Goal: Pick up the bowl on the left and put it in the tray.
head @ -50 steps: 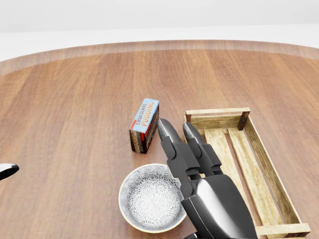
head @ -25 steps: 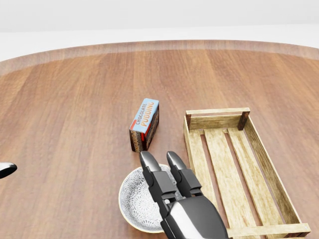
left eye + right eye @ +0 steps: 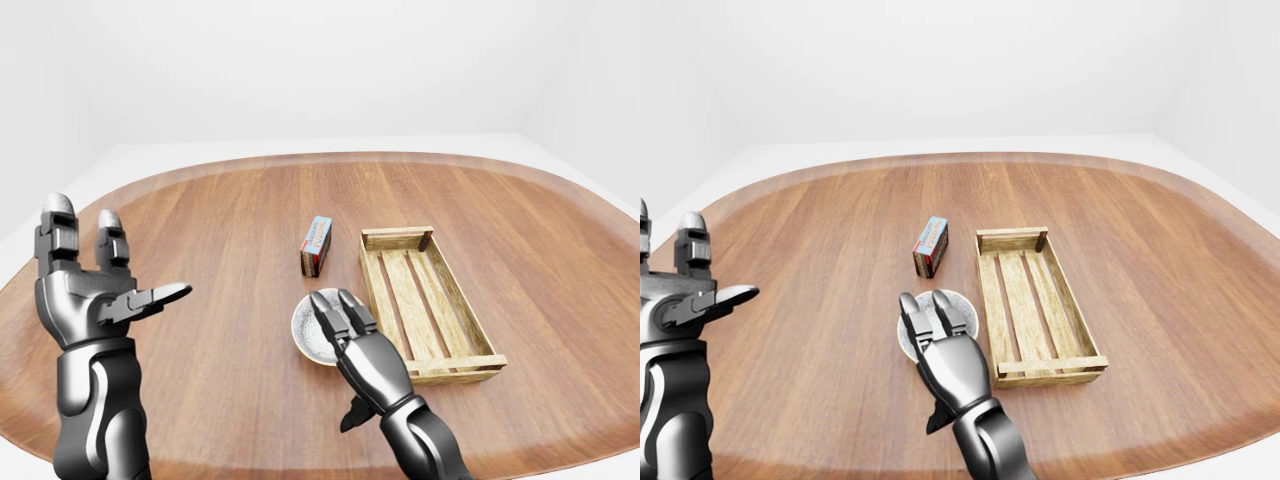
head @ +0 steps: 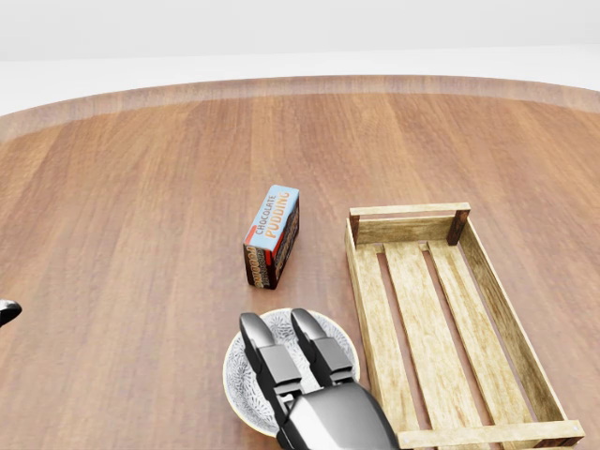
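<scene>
Bowl (image 4: 244, 380) sits on the surface (image 4: 141, 234) at 6 o'clock of the pudding box (image 4: 272, 234) and 8 o'clock of the tray (image 4: 412, 309), outside it; the tray holds nothing. Right robot hand (image 3: 372, 362) hovers over the bowl, fingers straight, not gripping; contact unclear. Judged: grasp not made; lift, carry and drop remain. Only the eye views show the left robot hand (image 3: 90, 290) raised at 9 o'clock, spread and empty, and the right thumb apart.

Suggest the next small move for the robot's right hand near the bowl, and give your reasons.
Probably lower the right hand a little and close it on the rim of the bowl. The hand is open with nothing in its grasp, stretched out over the bowl, which sits on the table just left of the tray.
</scene>
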You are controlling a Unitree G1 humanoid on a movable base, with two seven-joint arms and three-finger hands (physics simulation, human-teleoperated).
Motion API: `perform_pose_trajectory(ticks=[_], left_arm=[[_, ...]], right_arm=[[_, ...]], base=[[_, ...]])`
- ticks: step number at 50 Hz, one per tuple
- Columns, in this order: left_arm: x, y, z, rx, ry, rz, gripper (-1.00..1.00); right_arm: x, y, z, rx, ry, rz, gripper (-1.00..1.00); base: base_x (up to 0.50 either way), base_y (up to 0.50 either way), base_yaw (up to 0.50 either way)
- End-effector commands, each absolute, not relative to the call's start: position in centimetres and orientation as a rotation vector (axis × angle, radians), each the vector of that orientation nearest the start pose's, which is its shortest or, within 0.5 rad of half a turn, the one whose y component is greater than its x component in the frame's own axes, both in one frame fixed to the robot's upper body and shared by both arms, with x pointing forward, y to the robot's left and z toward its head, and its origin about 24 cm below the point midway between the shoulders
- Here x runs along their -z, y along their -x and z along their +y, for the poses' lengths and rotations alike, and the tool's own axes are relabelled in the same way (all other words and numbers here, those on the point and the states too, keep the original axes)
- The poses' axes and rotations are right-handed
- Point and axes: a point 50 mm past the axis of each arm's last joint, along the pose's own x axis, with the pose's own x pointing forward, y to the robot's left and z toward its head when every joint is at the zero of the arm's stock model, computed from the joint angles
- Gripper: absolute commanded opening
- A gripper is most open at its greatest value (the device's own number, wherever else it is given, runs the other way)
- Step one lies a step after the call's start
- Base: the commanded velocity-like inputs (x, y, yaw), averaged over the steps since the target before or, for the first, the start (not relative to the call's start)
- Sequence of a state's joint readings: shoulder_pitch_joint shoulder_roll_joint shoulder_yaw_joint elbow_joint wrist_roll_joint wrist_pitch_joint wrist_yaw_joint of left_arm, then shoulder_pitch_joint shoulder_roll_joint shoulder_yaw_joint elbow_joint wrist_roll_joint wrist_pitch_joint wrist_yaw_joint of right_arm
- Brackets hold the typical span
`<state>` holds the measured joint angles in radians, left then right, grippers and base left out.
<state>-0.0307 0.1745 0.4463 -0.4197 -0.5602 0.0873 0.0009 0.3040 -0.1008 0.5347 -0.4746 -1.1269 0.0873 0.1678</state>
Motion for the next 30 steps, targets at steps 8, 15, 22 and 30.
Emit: perform_pose_trajectory(ticks=[8, 15, 22, 30], left_arm=[[-15.1, -22.2, 26.1, -0.235, 0.299, -0.463, 1.0], [-14.9, -22.2, 26.3, -0.241, 0.301, -0.456, 1.0], [-15.3, -22.1, 26.4, -0.245, 0.302, -0.47, 1.0], [-16.3, -22.0, 26.4, -0.249, 0.304, -0.512, 1.0]], right_arm=[[-5.4, -18.5, -6.1, -0.446, 1.059, -0.13, 1.0], [-5.0, -18.8, -6.5, -0.45, 1.073, -0.099, 1.0], [-4.3, -19.1, -6.8, -0.46, 1.087, -0.06, 1.0], [-3.5, -19.5, -7.1, -0.479, 1.112, -0.011, 1.0]], base=[[0.0, 0.0, 0.0], [0.0, 0.0, 0.0], [0.0, 0.0, 0.0], [0.0, 0.0, 0.0]])
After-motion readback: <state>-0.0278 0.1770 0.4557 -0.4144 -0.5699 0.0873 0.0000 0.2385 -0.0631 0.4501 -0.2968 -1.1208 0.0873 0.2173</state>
